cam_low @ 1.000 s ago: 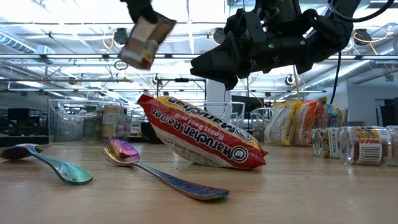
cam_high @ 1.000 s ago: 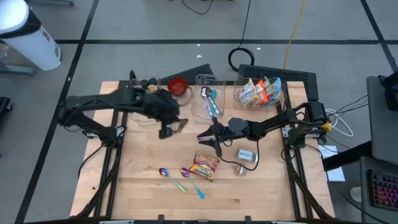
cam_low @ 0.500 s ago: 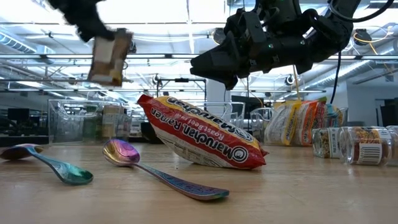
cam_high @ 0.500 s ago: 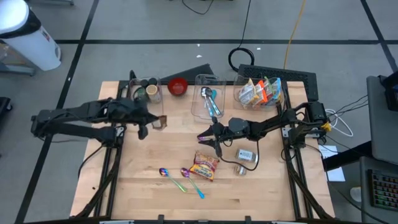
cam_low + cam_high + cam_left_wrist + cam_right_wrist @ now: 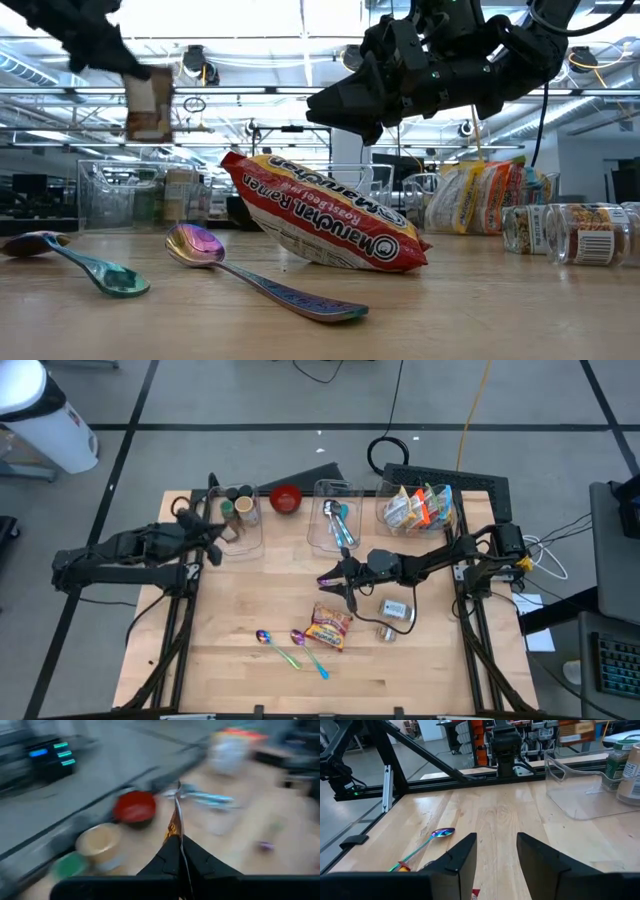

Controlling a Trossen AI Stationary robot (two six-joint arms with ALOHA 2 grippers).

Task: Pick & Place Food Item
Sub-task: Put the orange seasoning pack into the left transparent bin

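The wooden table (image 5: 240, 660) is filling the middle of the high view, with clear bins along its upper edge. The left arm is reaching toward the upper left bin (image 5: 238, 520), which is holding jars, and the left gripper (image 5: 222, 532) is sitting at that bin's left rim, clamped shut on a small brown snack packet (image 5: 149, 103). In the low view the packet is hanging upright, long axis vertical, high in the upper left of the frame. In the left wrist view the packet is showing edge-on between the closed fingers (image 5: 165, 860), with the jars just beyond. The drop spot is probably lying right under the claw, so little travel seems needed. The right gripper (image 5: 333, 580) is hovering half open and empty near centre, just above the ramen packet (image 5: 330, 626).
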